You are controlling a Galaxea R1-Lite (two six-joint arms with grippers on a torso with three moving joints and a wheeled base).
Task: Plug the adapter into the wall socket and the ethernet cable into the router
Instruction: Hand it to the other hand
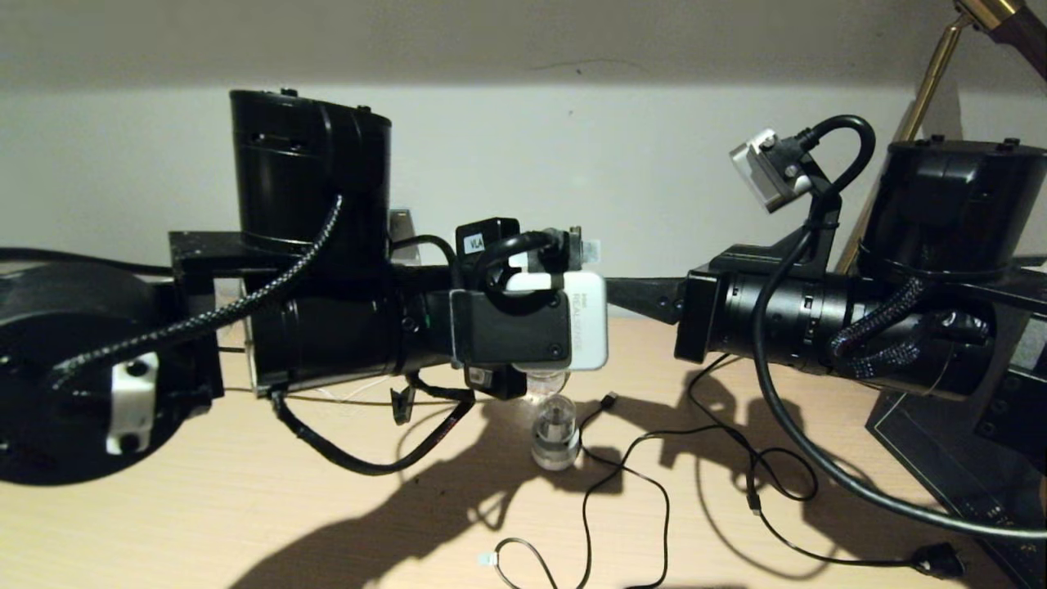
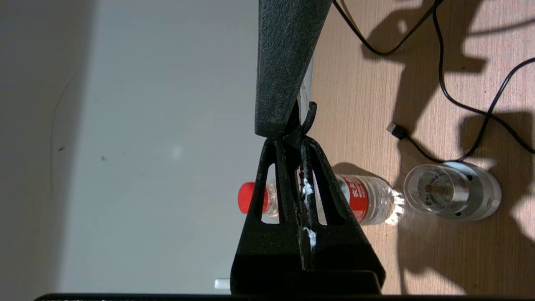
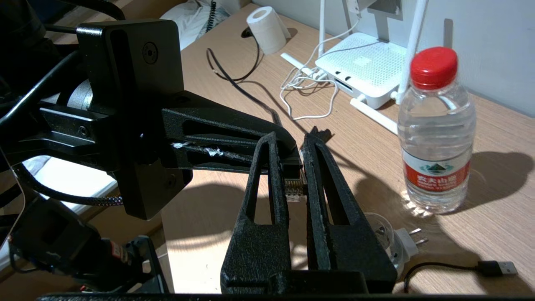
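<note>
The ethernet cable's clear plug [image 3: 294, 189], its gold contacts showing, sits between the fingers of my right gripper [image 3: 291, 140], which is shut on it. My left gripper [image 3: 292, 158] reaches in from the side and is shut on the plug's black boot just behind. The cable [image 3: 244, 90] trails back across the table. In the left wrist view my left gripper [image 2: 292, 142] is shut, with a right finger [image 2: 284, 62] crossing its tips. The white router [image 3: 363, 69] with stick antennas lies by the wall, a thin white cord [image 3: 307, 90] coiled beside it. A grey plate [image 3: 386, 8] stands behind it, cut off. The adapter's body is not clearly visible.
A water bottle [image 3: 436, 129] with a red cap stands near the grippers. The clear-domed white gadget [image 3: 391, 244] and a thin black USB-tipped cable [image 3: 497, 267] lie below them. A paper roll [image 3: 265, 29] sits far back. In the head view, the left wrist camera [image 1: 532, 323] hides my left gripper and the tips of the right one.
</note>
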